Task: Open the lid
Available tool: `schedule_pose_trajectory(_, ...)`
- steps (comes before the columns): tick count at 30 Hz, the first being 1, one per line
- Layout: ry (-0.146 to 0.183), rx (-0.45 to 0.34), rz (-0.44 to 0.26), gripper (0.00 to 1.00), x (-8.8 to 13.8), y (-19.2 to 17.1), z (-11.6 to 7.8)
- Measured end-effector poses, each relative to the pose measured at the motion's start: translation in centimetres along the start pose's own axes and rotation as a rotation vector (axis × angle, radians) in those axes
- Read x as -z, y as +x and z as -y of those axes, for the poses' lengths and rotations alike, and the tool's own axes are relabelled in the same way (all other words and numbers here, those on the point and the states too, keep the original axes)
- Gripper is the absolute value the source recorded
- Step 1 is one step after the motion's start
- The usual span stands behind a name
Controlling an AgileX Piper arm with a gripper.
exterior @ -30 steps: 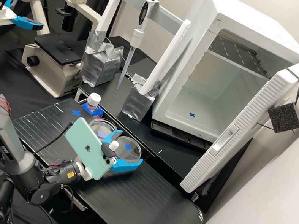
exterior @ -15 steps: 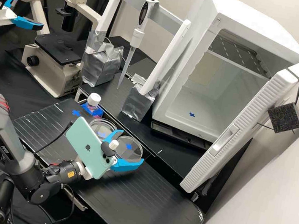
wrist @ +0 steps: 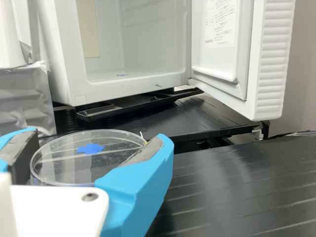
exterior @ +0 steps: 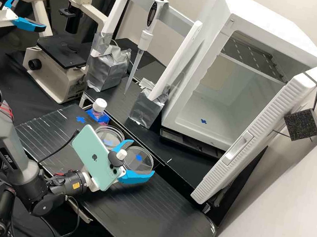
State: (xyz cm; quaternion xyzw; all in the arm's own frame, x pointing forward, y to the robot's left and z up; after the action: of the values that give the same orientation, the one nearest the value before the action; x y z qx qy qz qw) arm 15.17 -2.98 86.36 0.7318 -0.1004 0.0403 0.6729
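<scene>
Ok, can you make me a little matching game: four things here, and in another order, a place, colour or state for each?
Things:
1. Clear lid
2. Phone
3. Cabinet
4. Pipette

Places, colours, states:
A. Its door stands open
B. Red at the top
C. Held in the gripper
D. Mint green

Right pairs: 1-C, 2-D, 3-A, 4-B
</scene>
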Motion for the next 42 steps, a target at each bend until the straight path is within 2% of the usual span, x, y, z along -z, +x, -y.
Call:
schedule_pose_trajectory(3,-0.014,-0.001,-0.004,1.00,0.1,0.1,0.1)
schedule_pose_trajectory(4,-0.015,0.000,-0.006,0.00,0.1,0.1,0.1)
schedule_pose_trajectory(9,-0.031,0.002,-0.011,0.00,0.3,0.1,0.2)
schedule_pose_trajectory(20,-0.023,-0.031,0.002,0.00,0.2,0.2,0.0)
schedule_pose_trajectory(28,-0.029,-0.008,0.007,0.00,0.1,0.5,0.5)
schedule_pose_trajectory(29,-0.030,0.001,0.008,1.00,0.0,0.6,0.7)
schedule_pose_trajectory(31,-0.037,0.012,0.011,1.00,-0.1,0.7,0.9)
schedule_pose_trajectory(42,-0.035,0.028,0.026,1.00,-0.4,0.8,1.1)
